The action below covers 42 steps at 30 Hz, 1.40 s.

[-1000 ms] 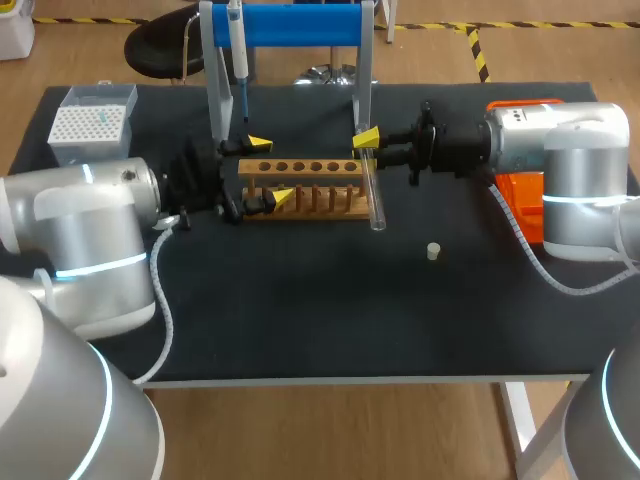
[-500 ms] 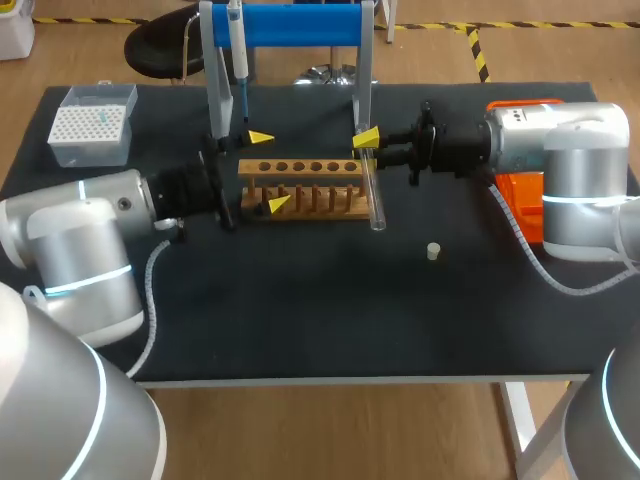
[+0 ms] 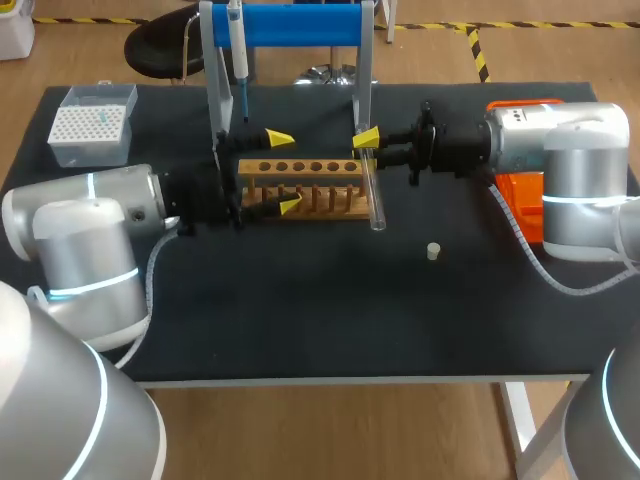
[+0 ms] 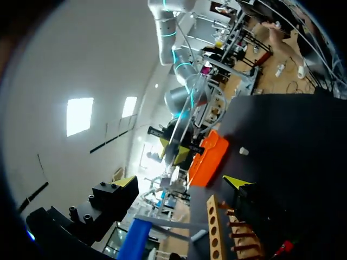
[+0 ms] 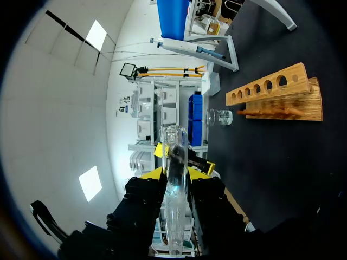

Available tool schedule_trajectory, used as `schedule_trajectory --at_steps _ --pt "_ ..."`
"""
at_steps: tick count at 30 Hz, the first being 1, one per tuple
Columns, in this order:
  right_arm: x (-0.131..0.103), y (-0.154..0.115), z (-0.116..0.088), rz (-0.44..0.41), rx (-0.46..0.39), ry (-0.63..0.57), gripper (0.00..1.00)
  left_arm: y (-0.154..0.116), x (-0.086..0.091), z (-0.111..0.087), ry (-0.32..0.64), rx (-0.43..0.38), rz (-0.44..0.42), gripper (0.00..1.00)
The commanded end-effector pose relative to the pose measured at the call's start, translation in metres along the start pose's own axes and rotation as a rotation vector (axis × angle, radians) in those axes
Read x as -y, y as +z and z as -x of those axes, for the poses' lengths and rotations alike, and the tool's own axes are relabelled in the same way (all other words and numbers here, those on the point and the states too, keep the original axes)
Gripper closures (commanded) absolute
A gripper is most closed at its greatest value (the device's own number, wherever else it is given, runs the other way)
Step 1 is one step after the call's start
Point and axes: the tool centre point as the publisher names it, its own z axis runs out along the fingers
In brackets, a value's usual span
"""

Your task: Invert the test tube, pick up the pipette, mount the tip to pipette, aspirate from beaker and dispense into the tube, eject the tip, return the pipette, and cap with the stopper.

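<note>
Right fingers [image 3: 367, 139] clamped on test tube [image 3: 375, 200] | left fingers [image 3: 279, 137] wide apart, above the rack [image 3: 300, 168]

- The test tube rack [image 3: 303, 187] stands on the bench [image 3: 300, 320], toward its back.
- The pipette stand [image 3: 290, 25] is directly behind the rack, with the pipette [image 3: 238, 50] hanging at its left side.
- The tip box [image 3: 93, 123] is well left of the rack.
- The test tube [image 3: 373, 195] is at the rack's right end, in the right gripper [image 3: 366, 140].
- The stopper [image 3: 433, 251] is right of the rack and nearer the front.
- The left gripper [image 3: 285, 172] is open above the rack's left end.
</note>
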Motion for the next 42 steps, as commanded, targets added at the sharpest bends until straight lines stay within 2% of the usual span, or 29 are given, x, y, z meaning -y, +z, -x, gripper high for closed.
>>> schedule_trajectory --at_steps 1,5,7,11,18,23,29,31,34,42 --pt "0.001 0.000 -0.001 0.001 0.004 0.000 1.00 -0.002 0.014 -0.004 0.594 -0.008 -0.072 0.00" --pt "0.001 0.000 -0.001 0.001 0.004 0.000 1.00 0.001 0.018 -0.009 0.620 -0.014 -0.136 0.00" --pt "0.001 0.000 -0.001 0.001 0.004 0.000 1.00 0.004 0.020 -0.011 0.649 -0.025 -0.132 0.00" --pt "0.001 0.000 -0.001 0.001 0.004 0.000 1.00 0.009 0.025 -0.013 0.678 0.009 -0.154 0.00" --pt "0.001 0.000 -0.001 0.001 0.004 0.000 1.00 0.018 0.039 -0.007 0.720 0.003 -0.170 0.00" --pt "0.001 0.000 -0.001 0.001 0.004 0.000 1.00 0.025 0.049 -0.004 0.672 -0.016 -0.179 0.00" --pt "0.001 0.000 -0.001 0.001 0.004 0.000 1.00 0.033 0.065 -0.004 0.558 -0.035 -0.152 0.00" --pt "0.001 0.000 -0.001 0.001 0.004 0.000 1.00 0.035 0.072 -0.005 0.549 -0.050 -0.136 0.00" --pt "0.001 0.000 -0.001 0.001 0.004 0.000 1.00 0.040 0.079 -0.007 0.507 -0.036 -0.147 0.00" --pt "0.001 0.000 -0.001 0.001 0.004 0.000 1.00 0.060 0.096 -0.016 0.469 -0.035 -0.169 0.00"
